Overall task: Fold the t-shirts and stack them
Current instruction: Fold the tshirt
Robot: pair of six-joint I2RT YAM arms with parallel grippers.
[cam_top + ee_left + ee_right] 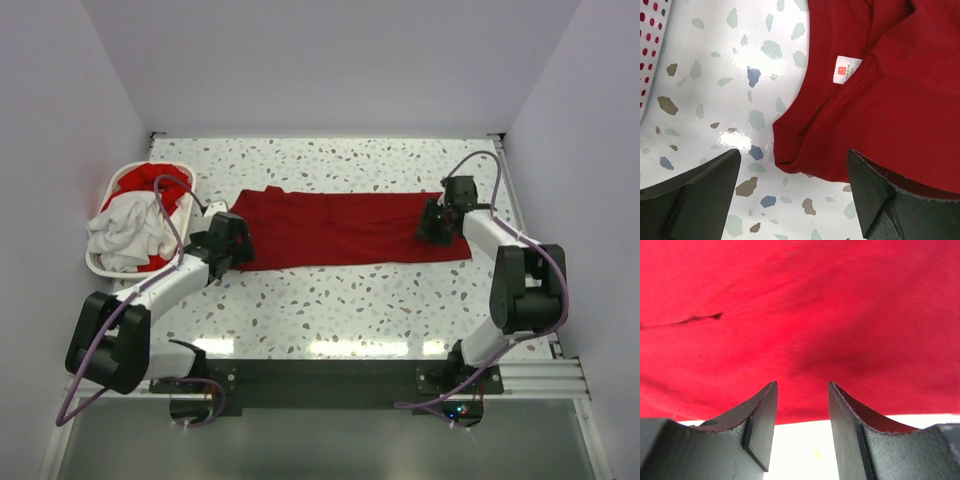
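One red t-shirt (pixel 350 230) lies as a lengthwise-folded strip across the tabletop's (pixel 350 300) far half, left gripper (pixel 795 165) and right gripper (pixel 802 390) both gaping empty; cross-folds, the basket's (pixel 100 270) t-shirts (pixel 125 235) and stacking outstanding.

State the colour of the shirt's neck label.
White neck label with a red square; left wrist view.

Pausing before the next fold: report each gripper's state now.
Left gripper: open, holding nothing, above the collar end of the red t-shirt.
Right gripper: open, holding nothing, at the red t-shirt's edge.
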